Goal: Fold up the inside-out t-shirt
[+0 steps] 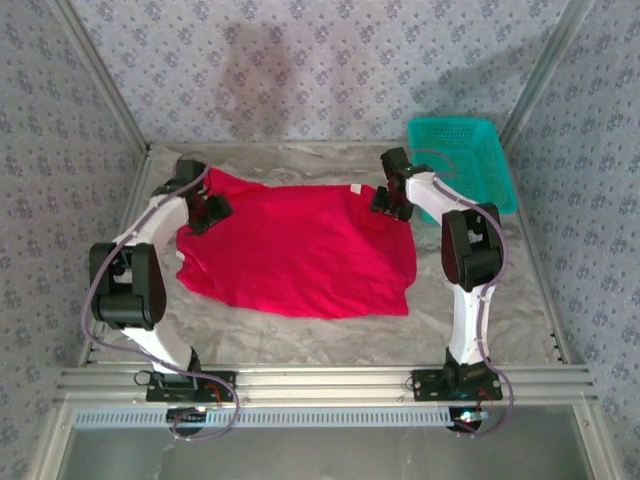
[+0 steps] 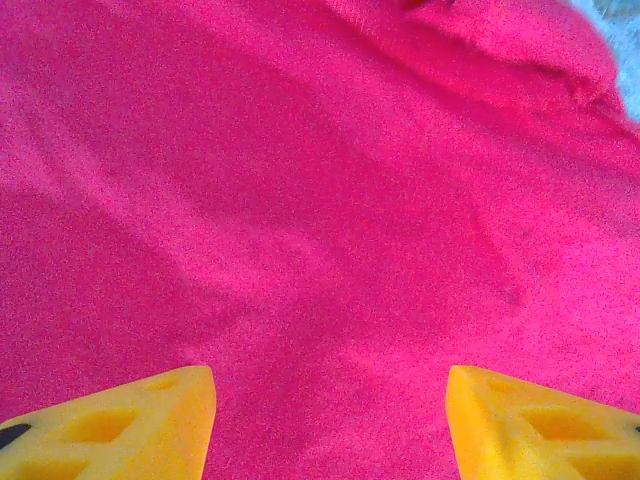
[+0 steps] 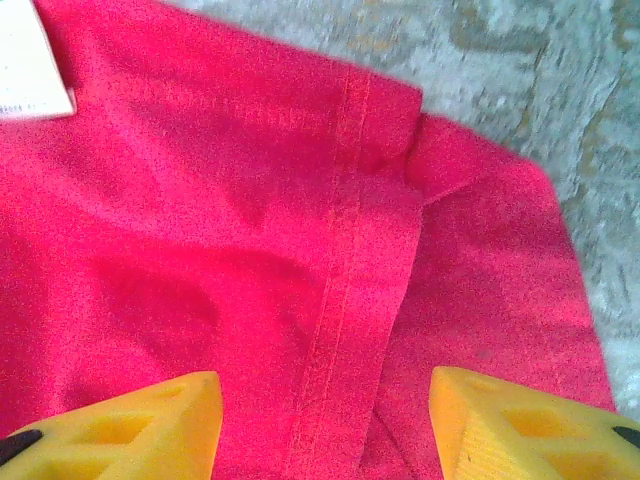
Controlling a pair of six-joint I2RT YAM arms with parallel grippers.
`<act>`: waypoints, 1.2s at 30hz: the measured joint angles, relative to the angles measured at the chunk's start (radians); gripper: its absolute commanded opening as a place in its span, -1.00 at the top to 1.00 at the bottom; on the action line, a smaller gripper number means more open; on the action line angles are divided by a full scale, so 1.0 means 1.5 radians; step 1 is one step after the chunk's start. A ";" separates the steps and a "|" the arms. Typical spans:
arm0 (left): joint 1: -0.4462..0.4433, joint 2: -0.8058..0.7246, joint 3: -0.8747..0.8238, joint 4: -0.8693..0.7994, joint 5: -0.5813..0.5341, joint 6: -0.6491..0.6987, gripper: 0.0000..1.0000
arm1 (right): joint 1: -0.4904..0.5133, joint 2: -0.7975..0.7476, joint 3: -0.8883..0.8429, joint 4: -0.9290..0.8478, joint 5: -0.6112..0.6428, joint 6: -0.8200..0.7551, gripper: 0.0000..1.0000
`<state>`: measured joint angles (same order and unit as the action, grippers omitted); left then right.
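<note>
The inside-out t-shirt (image 1: pixel 295 250), bright red, lies spread flat on the table, a small white tag (image 1: pixel 354 190) near its far edge. My left gripper (image 1: pixel 207 213) hovers over its far left corner, jaws apart above plain red cloth (image 2: pixel 320 220), nothing between them. My right gripper (image 1: pixel 390 203) is over the far right corner, also open; under it runs a stitched hem (image 3: pixel 345 260) of the t-shirt (image 3: pixel 200 220), with the white tag (image 3: pixel 30 60) at upper left. The yellow fingertips (image 3: pixel 140 425) stand wide on either side of the seam.
A teal mesh basket (image 1: pixel 466 158) sits at the back right, just beyond the right arm. The grey crinkled table cover (image 1: pixel 330 335) shows bare in front of the shirt. Patterned walls enclose the table on three sides.
</note>
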<state>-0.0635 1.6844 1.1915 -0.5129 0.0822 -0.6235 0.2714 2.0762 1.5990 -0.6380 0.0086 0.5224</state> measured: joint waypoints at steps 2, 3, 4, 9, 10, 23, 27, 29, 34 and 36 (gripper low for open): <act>0.007 -0.004 -0.052 0.036 0.021 -0.008 -0.21 | -0.003 0.014 0.012 0.008 0.004 0.000 -0.19; 0.012 -0.004 -0.076 0.051 0.033 -0.012 -0.21 | -0.004 0.023 0.018 0.011 0.006 0.000 -0.19; 0.020 -0.004 -0.097 0.062 0.044 -0.016 -0.20 | -0.004 0.032 0.026 0.012 0.007 0.000 -0.19; 0.086 -0.004 -0.164 0.103 0.093 -0.030 -0.18 | -0.004 0.071 0.053 0.017 0.012 -0.008 0.39; 0.097 -0.004 -0.169 0.107 0.097 -0.030 -0.18 | -0.004 0.073 0.053 0.017 0.013 -0.005 0.55; 0.210 -0.006 -0.173 0.109 0.099 -0.032 -0.07 | 0.020 0.027 0.189 -0.057 0.086 -0.018 1.00; 0.207 -0.023 -0.179 0.105 0.096 -0.035 -0.07 | 0.001 0.032 0.303 -0.053 0.086 -0.021 0.54; 0.207 -0.042 -0.181 0.095 0.090 -0.035 -0.07 | -0.017 0.057 0.374 -0.050 0.081 -0.016 -0.14; 0.207 -0.111 -0.182 0.061 0.061 -0.033 -0.11 | -0.056 0.170 0.564 -0.080 0.035 0.015 -0.27; 0.207 -0.150 -0.185 0.046 0.045 -0.032 -0.12 | -0.059 0.178 0.555 -0.101 0.021 0.026 -0.27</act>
<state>0.2466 1.4597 0.9134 -0.4435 0.1497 -0.6712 0.1829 2.3432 2.4310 -0.7895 0.0395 0.5613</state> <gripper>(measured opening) 0.556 0.633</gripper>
